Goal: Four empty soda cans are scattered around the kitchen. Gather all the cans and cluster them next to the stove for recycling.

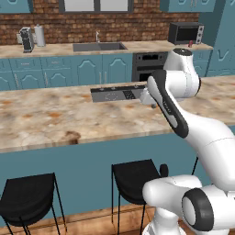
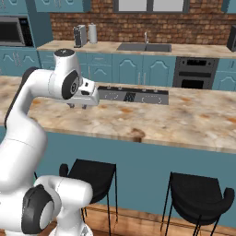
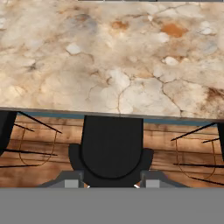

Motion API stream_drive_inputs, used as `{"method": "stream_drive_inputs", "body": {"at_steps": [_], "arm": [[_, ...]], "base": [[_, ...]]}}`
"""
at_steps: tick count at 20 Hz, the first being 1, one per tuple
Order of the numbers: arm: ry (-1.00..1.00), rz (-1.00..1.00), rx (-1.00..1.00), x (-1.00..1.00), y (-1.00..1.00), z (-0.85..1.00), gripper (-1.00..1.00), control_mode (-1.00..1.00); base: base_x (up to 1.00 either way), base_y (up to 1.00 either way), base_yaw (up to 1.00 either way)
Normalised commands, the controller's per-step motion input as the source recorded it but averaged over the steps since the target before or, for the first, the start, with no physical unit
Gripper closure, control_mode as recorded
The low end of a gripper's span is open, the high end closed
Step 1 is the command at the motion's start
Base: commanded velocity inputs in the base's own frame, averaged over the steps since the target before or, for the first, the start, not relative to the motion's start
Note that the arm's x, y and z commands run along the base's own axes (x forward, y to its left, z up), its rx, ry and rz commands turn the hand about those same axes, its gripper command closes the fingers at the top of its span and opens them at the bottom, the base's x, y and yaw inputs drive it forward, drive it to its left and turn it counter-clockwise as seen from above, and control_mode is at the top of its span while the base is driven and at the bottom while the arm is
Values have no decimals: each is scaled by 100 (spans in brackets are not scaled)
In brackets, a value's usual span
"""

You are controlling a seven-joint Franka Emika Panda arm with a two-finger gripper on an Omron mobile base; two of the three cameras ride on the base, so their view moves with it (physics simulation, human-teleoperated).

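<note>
Stove (image 1: pixel 120 94) was the landmark: black glass cooktop set in the far edge of the island counter (image 1: pixel 50 117).

Gripper (image 1: pixel 148 97) hung over the counter just beside the stove's right end in the left base view; in the right base view it sat at the stove's left end (image 2: pixel 85 99). Fingers were well apart and nothing showed between them; no can in the grip. In the hand view the two fingertips (image 3: pixel 72 180) stood near the bottom edge, over bare marbled counter and a black stool (image 3: pixel 111 151) below the counter's edge.

Progress, as a judgement: barely started. No can stood beside the stove. One small red thing, likely a soda can (image 1: pixel 190 44), stood on the back counter well beyond the stove, next to the microwave (image 1: pixel 186 33). The others still had to be found.

Hard to make out: the arm's elbow covered the stove's right end and the counter behind it. The red thing was too small to confirm.
</note>
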Motion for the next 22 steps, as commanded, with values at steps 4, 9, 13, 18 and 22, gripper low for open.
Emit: {"method": "stream_drive_inputs", "body": {"at_steps": [4,9,13,18,22], "arm": [[0,-1,0,7,0,0,-100,-100],[-7,-6,-2,-51,-7,9,-100,-100],[-1,-10,-1,-74,-86,50,-100,-100],[0,-8,0,-22,-100,27,-100,-100],[3,0,-4,0,-94,13,-100,-100]], "base": [[0,0,0],[0,0,0],[0,0,0],[0,0,0],[0,0,0]]}}
